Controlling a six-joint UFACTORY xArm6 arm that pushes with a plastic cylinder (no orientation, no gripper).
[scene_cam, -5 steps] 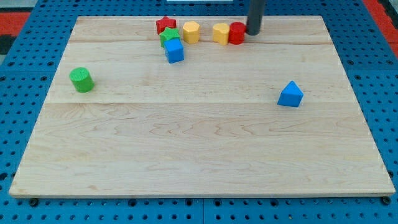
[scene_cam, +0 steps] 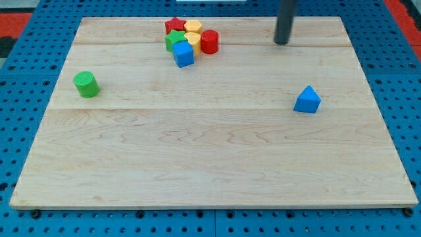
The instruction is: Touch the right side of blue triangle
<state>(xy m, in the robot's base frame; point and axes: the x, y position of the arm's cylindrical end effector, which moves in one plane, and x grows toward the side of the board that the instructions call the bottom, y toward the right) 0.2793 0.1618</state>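
While the tip [scene_cam: 283,42] sits at the far edge, the blue triangle [scene_cam: 307,100] lies nearer and slightly right of it.

No gripper on this arm, just a bare rod holding nothing. Triangle stands alone on the board's right half, well apart from the far cluster: red star [scene_cam: 174,26], yellow blocks [scene_cam: 193,27], red cylinder [scene_cam: 210,41], green block [scene_cam: 175,40], blue cube [scene_cam: 184,54]. Green cylinder [scene_cam: 86,84] is far left. My read: tip must swing right past the triangle, come nearer, then close leftward onto its right face.
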